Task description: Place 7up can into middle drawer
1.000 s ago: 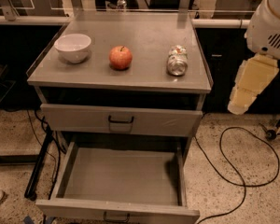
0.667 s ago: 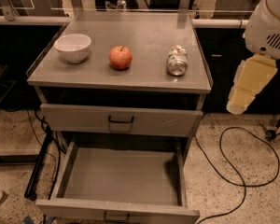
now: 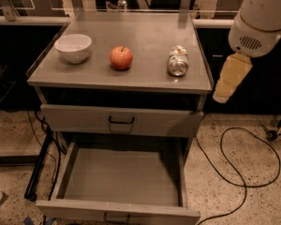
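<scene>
The 7up can [image 3: 178, 60] lies on its side on the right part of the cabinet top [image 3: 145, 76], its silver end facing the camera. The middle drawer [image 3: 122, 177] is pulled wide open below, with nothing in it; its black handle [image 3: 116, 217] shows at the front edge. My gripper [image 3: 230, 78], pale yellow under the white arm housing [image 3: 264, 18], hangs in the air just off the cabinet's right edge, well above the level of the top and apart from the can. It holds nothing that I can see.
A red apple [image 3: 121, 57] sits mid-top and a white bowl [image 3: 73, 47] at the left. The upper drawer front [image 3: 122, 120] is shut. A black cable [image 3: 243, 172] loops on the floor at the right. A dark counter runs behind.
The arm and gripper have moved a little to the left, closer to the cabinet's right edge. The can, apple, bowl and drawers have not moved.
</scene>
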You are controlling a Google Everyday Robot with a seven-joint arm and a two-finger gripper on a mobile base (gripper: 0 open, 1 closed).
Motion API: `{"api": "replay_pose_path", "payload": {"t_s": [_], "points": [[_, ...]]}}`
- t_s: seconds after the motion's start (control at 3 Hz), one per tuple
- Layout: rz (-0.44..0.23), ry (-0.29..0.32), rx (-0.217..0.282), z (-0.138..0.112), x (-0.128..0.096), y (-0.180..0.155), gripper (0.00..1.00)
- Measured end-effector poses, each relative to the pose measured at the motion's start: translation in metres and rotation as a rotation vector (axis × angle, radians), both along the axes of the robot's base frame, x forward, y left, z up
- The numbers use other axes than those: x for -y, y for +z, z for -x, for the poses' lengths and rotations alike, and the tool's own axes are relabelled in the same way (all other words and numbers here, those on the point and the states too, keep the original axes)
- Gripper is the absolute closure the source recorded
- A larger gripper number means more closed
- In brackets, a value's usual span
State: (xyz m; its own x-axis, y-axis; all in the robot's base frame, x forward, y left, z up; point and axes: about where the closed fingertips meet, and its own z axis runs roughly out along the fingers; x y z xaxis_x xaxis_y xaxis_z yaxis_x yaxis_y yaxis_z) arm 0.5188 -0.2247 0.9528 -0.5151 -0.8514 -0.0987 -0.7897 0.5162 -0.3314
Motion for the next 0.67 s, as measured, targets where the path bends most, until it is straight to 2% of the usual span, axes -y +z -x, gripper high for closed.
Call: {"api": "replay_pose_path", "payload": {"t_s": [0.33,0.67], "points": [[0.027,-0.093,-0.002,-0.0308,0.0133,-0.0071,0.00],[0.026,-0.093,-0.001,-0.0309,0.0133,-0.0071,0.00]]}}
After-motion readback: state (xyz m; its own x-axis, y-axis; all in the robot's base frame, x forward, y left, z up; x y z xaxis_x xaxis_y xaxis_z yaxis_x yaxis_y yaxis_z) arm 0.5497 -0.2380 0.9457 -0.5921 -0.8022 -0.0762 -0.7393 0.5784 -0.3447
